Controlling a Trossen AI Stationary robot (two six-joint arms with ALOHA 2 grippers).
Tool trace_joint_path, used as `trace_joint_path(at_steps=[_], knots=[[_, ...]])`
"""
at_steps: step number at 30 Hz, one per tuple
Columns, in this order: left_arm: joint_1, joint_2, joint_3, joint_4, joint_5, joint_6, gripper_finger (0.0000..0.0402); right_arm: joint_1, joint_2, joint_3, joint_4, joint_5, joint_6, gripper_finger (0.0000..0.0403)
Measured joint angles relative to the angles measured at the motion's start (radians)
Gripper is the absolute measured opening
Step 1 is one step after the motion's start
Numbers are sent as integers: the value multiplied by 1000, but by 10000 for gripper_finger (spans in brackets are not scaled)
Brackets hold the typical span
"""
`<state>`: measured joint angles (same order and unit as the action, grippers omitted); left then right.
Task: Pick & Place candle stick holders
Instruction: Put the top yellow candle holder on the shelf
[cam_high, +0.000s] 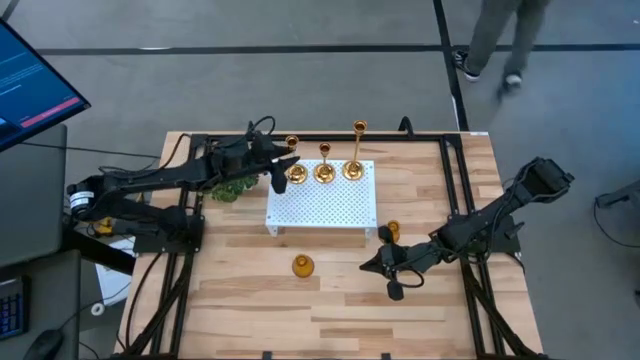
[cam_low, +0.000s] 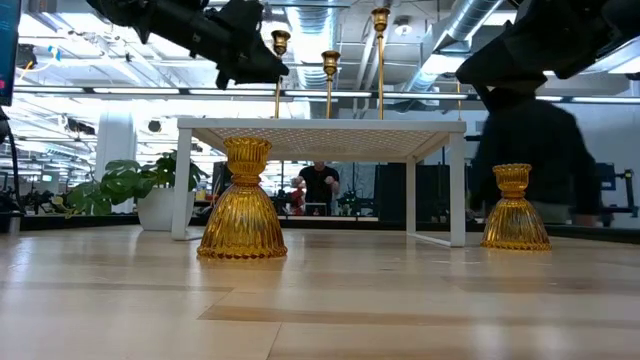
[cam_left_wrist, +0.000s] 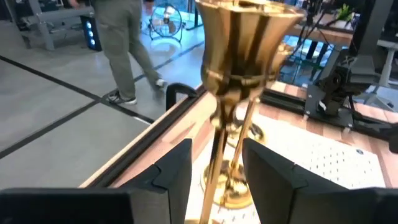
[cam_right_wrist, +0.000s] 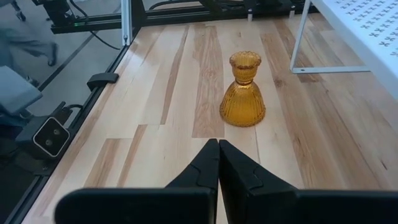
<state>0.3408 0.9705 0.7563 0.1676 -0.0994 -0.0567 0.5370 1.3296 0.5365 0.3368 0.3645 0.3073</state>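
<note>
1. Left gripper (cam_high: 284, 170) is up at the left end of the white perforated stand (cam_high: 320, 215), at the leftmost slim gold holder (cam_high: 295, 173).
2. Left wrist view: both dark fingers (cam_left_wrist: 177, 168) are spread w/ the holder's stem (cam_left_wrist: 219, 155) in the gap between them. Daylight shows on each side of the stem, so nothing is clamped; can't tell if a finger grazes it.
3. That holder stands upright on the stand, cup (cam_left_wrist: 242, 37) at the top, round base down on the perforated top.
4. Two more slim holders are on the stand in the same row: middle one (cam_high: 324, 168) just right of the first, tallest one (cam_high: 355, 160) at the right end. All 3 upright, bases near each other.
5. Right gripper (cam_high: 372, 264) is held well above the wood table (cam_high: 250, 300), right of centre, fingers (cam_right_wrist: 205, 168) pressed together w/ nothing between them.
6. A squat amber holder (cam_right_wrist: 242, 99) stands on the table ahead of the right gripper, apart from it, just beside the stand's right front leg.
7. The other squat amber holder (cam_high: 302, 266) stands on the table in front of the stand, well left of the right gripper.
8. Green plant sprig (cam_high: 232, 190) lies under the left arm, beside the stand's left edge.
9. A person (cam_high: 500, 40) is walking on the floor beyond the table.
</note>
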Motion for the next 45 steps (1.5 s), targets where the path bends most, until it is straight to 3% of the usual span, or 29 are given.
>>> trace_joint_path(at_steps=[5,15,24,29,33,39,45], knots=[[-13,-51,0,-69,13,0,141,5,0,0,-1,1,0,0],[-13,-148,0,-155,169,-10,139,9,0,0,-7,-3,0,0],[-15,-249,0,-346,184,-133,135,60,0,0,-7,-27,13,0],[-37,-251,0,-362,313,-120,132,79,-28,0,-45,-27,90,0],[-93,-227,0,-364,401,-71,101,78,-96,0,-136,-26,180,0],[-214,-195,0,-360,372,19,13,75,-232,0,-288,40,217,0],[-386,-197,0,-353,307,87,4,76,-352,0,-457,145,286,0]])
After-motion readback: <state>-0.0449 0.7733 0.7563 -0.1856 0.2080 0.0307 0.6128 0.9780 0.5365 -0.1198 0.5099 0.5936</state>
